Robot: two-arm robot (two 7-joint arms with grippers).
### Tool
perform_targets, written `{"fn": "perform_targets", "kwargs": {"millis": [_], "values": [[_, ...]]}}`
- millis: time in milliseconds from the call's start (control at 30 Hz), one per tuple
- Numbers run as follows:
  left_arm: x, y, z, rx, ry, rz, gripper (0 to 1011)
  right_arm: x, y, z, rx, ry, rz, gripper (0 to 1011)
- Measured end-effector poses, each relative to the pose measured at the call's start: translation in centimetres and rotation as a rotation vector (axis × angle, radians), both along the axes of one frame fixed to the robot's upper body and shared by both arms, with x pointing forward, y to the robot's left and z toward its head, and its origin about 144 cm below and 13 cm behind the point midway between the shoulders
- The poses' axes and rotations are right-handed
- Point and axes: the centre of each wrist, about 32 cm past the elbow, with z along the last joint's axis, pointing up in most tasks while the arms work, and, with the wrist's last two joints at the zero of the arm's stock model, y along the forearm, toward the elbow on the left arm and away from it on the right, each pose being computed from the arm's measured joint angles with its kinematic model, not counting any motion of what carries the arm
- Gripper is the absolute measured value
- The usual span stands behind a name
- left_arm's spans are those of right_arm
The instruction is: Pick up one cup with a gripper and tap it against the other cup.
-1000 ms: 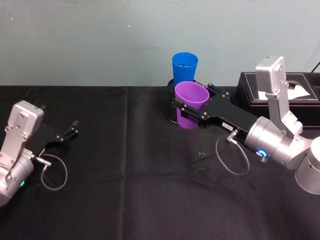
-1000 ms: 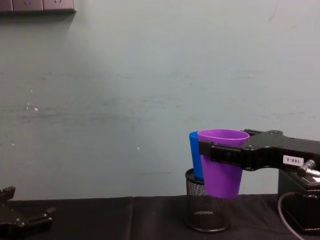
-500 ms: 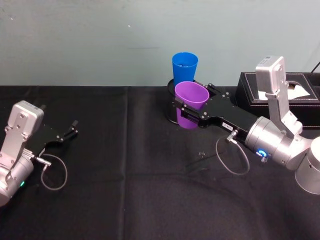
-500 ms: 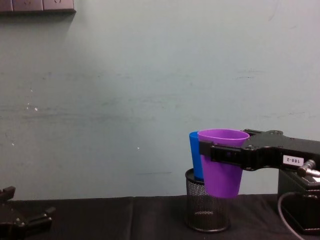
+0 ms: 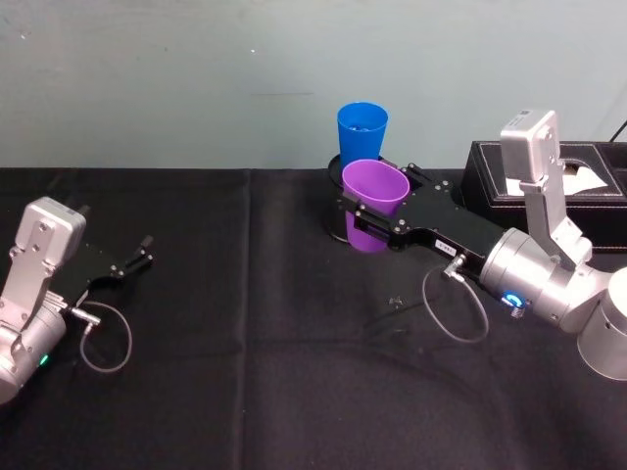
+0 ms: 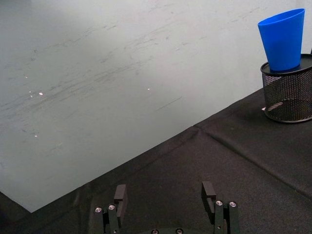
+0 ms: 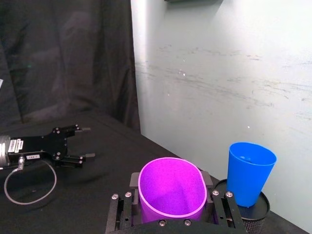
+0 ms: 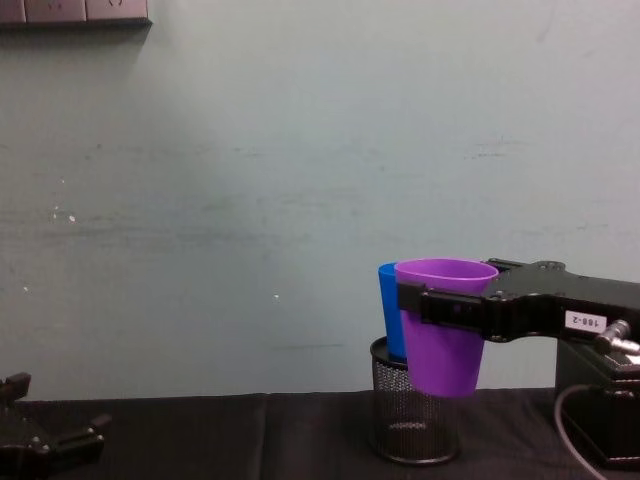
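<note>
Two cups on my screens. The purple cup (image 5: 373, 201) is up off the desk (image 5: 245, 382), held upright and mouth up. In the chest view its base (image 8: 445, 375) hangs below the top of the wire-mesh pen holder (image 8: 410, 430).

The right end effector (image 7: 171, 209) has hold of it. The black fingers (image 7: 122, 207) press on opposite sides of the cup wall just under the rim, and the jaws are spread only as wide as the cup. A small white label shows on the end effector's body in the chest view, and the wrist behind it is silver with a blue light.

The blue cup (image 5: 361, 132) stands upright on top of the upturned pen holder (image 5: 334, 220), at the back of the desk close to the wall. The purple cup sits just in front of it, on my side. The chest view has the two overlapping. The right wrist view shows a narrow gap between the purple rim and the blue cup (image 7: 249, 170), so I log them as close beside each other and not touching.

The left end effector (image 5: 145, 252) rests low at the left side of the desk, well apart from both cups. Its jaws are spread and nothing is between them (image 6: 164, 192).

A black box (image 5: 490, 166) sits at the back right, beside the right arm.
</note>
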Motion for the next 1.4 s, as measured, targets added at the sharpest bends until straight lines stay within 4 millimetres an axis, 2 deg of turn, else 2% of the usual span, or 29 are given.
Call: {"fn": "perform_targets", "kwargs": {"millis": [233,633,967,1400], "values": [[0.0,0.0,0.0,0.000,0.000,0.000,1000,0.7,0.4,-0.6,-0.011,0.029,-0.011,726],[0.0,0.0,0.0,0.000,0.000,0.000,1000,4.4,0.9,-1.8,0.001,0.072,-0.062,726],[0.0,0.0,0.0,0.000,0.000,0.000,1000,7.4,1.1,-1.6,-0.005,0.052,-0.100,726],[0.0,0.0,0.0,0.000,0.000,0.000,1000,9.3,1.2,-0.8,0.002,0.042,-0.120,726]]}}
